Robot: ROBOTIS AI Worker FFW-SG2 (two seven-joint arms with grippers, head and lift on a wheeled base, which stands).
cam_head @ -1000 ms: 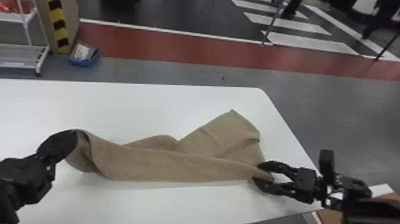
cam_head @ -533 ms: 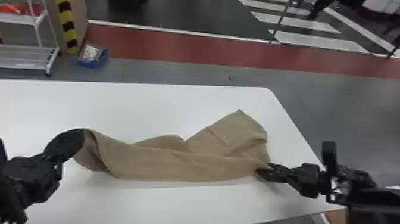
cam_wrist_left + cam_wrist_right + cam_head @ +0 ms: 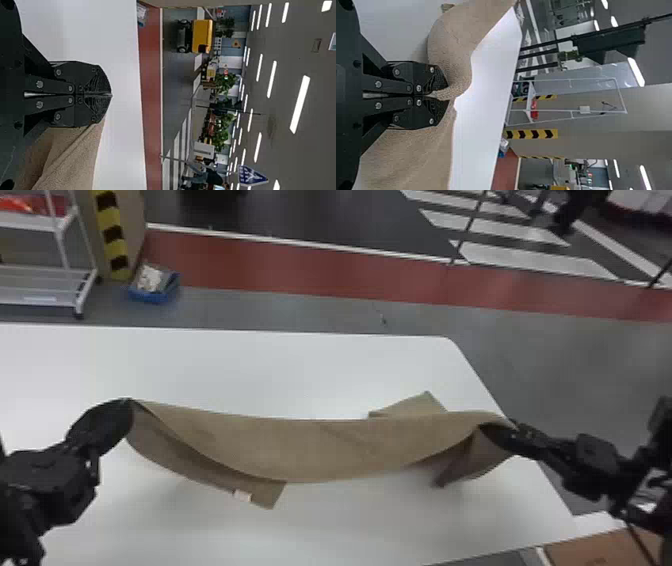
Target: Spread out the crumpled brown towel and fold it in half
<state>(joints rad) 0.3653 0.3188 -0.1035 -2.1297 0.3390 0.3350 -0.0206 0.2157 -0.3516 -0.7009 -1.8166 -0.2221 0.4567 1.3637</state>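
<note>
Right claw (image 3: 496, 432) higher; towel (image 3: 310, 445) (gripped) too

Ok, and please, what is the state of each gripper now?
Left gripper: closed, holding one end of the brown towel.
Right gripper: closed, holding the towel's other end.

1 towel (image 3: 320, 445) w/ 1 white tag (image 3: 242, 495), 1 table (image 3: 250, 370). 1 l gripper (image 3: 128, 405) & 1 r gripper (image 3: 484, 428), so 2 tot. head view: 1 blue bin (image 3: 154, 296) & 1 rack (image 3: 37, 298). l wrist view: 1 blue sign (image 3: 251, 177).
</note>
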